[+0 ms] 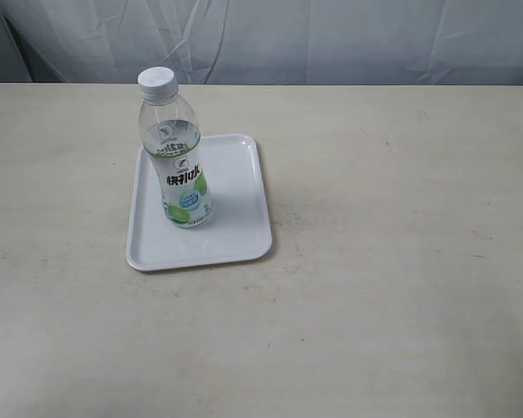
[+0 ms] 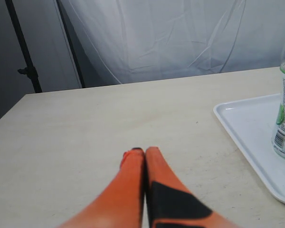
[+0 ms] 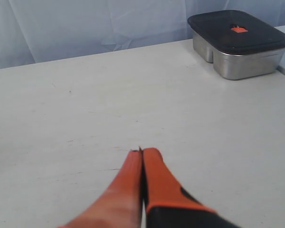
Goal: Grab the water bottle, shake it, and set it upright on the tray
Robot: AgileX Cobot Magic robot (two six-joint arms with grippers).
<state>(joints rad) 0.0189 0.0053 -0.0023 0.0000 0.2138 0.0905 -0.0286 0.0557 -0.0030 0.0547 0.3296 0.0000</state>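
The water bottle (image 1: 179, 157) stands upright on the tray (image 1: 235, 200), its long axis vertical and its white cap (image 1: 157, 82) on top. The tray lies flat on the pale desk (image 1: 401, 261). The left fingers (image 2: 132, 164) are pressed together and hold nothing, and so are the right fingers (image 3: 152, 166). A metal box (image 3: 237, 61) with a shut dark lid (image 3: 237, 33) sits on the desk. White cloth (image 1: 331, 35) hangs behind.
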